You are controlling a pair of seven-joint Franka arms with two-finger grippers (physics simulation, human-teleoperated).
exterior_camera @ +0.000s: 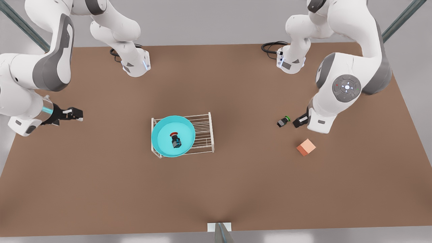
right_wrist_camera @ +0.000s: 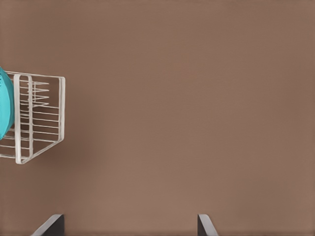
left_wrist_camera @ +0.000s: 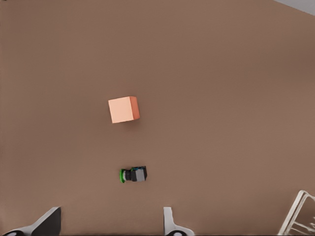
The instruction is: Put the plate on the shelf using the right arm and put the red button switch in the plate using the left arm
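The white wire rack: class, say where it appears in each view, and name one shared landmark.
Front view: the wire rack stands mid-table, bearing the turquoise plate.
Left wrist view: one corner of it, cut by the picture's edge, off to the right of the green-capped switch.
Right wrist view: its slatted end, with the plate's rim on it.
Shared landmark: the plate, in front and right wrist views.

The white left arm's black two-finger gripper (exterior_camera: 298, 122) hangs low, fingers spread; the right arm's matching gripper (exterior_camera: 75, 113) is likewise open.
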